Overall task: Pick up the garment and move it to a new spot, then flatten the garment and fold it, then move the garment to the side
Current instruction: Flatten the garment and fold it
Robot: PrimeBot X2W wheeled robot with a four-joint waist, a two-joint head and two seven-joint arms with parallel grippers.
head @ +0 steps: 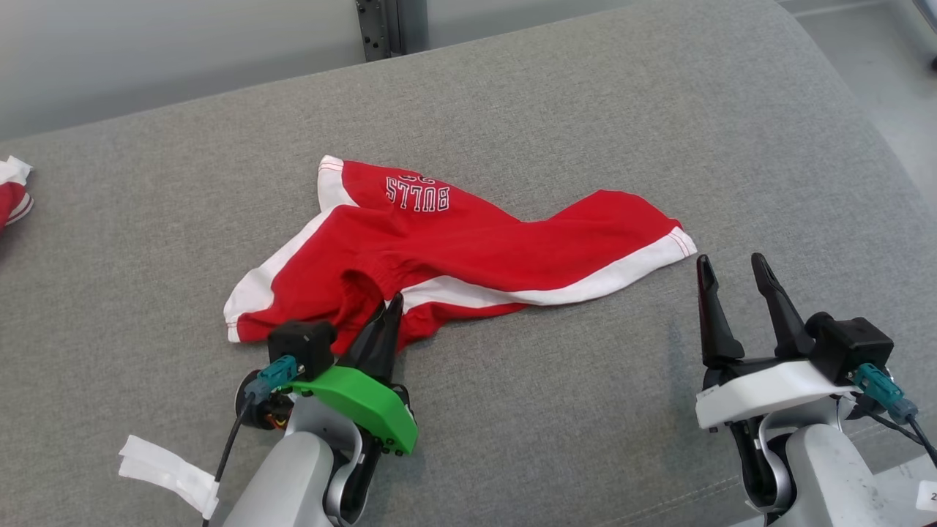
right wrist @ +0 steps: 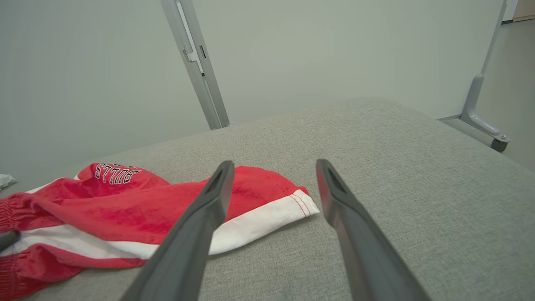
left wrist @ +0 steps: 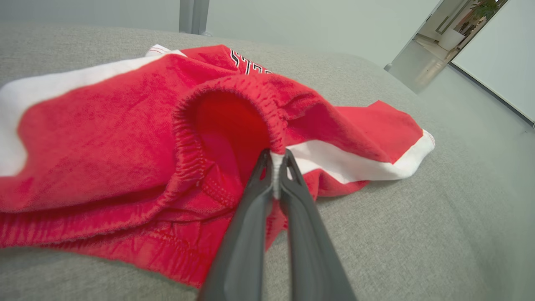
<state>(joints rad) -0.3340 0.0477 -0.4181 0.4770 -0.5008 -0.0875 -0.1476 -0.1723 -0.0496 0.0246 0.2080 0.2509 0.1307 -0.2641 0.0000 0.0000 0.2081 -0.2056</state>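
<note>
Tightly, left jaws on waistband of garment.

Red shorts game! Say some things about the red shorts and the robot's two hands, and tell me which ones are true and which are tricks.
1. The left gripper is pinching the waistband of the red shorts. True.
2. The right gripper is holding the shorts too. False: its fingers stand open near the shorts' end, gripping nothing.
3. The shorts lie on a grey padded surface. True.
4. The shorts are neatly folded. False: they lie crumpled and spread out, with the waistband gaping open.
5. The letters on the shorts spell BULLS. True, though they look upside down from the head view.
</note>
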